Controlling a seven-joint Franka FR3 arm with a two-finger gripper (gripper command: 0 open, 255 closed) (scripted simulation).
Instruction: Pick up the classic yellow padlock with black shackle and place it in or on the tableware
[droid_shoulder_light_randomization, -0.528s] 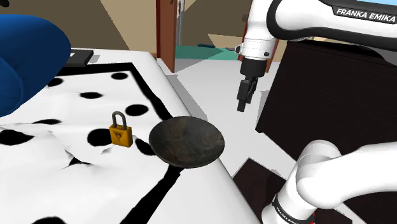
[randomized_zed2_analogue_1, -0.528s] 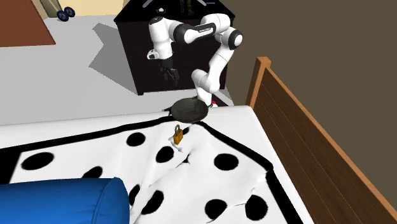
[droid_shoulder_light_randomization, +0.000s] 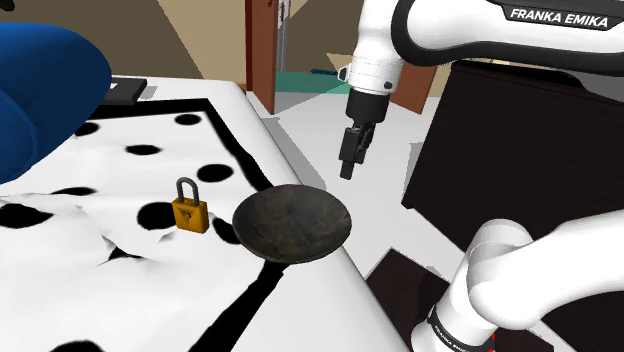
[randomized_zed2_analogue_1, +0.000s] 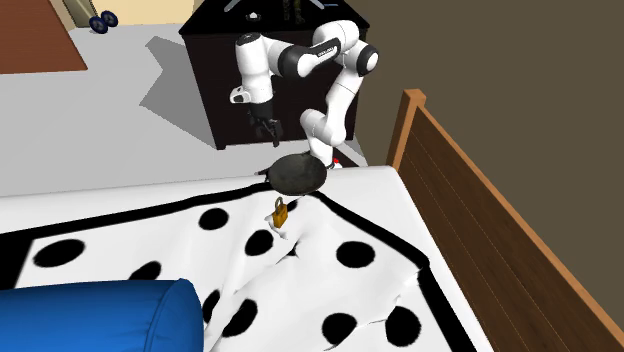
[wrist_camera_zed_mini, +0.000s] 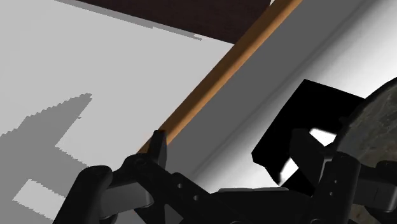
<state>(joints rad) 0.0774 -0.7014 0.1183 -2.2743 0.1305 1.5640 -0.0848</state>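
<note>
A yellow padlock (droid_shoulder_light_randomization: 189, 212) with a dark shackle stands upright on the white, black-dotted bed cover (droid_shoulder_light_randomization: 120, 170). Just beside it, on the shoulder view's right, a dark round dish (droid_shoulder_light_randomization: 292, 222) lies at the bed's edge. My black gripper (droid_shoulder_light_randomization: 349, 168) hangs in the air above and beyond the dish's far rim, pointing down, well apart from the padlock. In the wrist view its fingers (wrist_camera_zed_mini: 158, 145) stand apart with nothing between them, and the dish (wrist_camera_zed_mini: 375, 127) shows beside one finger. The second exterior view has the padlock (randomized_zed2_analogue_1: 281, 212), dish (randomized_zed2_analogue_1: 296, 173) and gripper (randomized_zed2_analogue_1: 265, 133) in a line.
A blue pillow (droid_shoulder_light_randomization: 45, 85) lies on the bed at the shoulder view's upper left. A dark cabinet (droid_shoulder_light_randomization: 520, 140) stands behind the arm. A wooden bed rail (randomized_zed2_analogue_1: 480, 190) runs along the second exterior view's right. Grey floor (randomized_zed2_analogue_1: 120, 130) lies beyond the bed.
The gripper has moved toward the shoulder view's left, closer to the dish. Padlock and dish have not moved.
</note>
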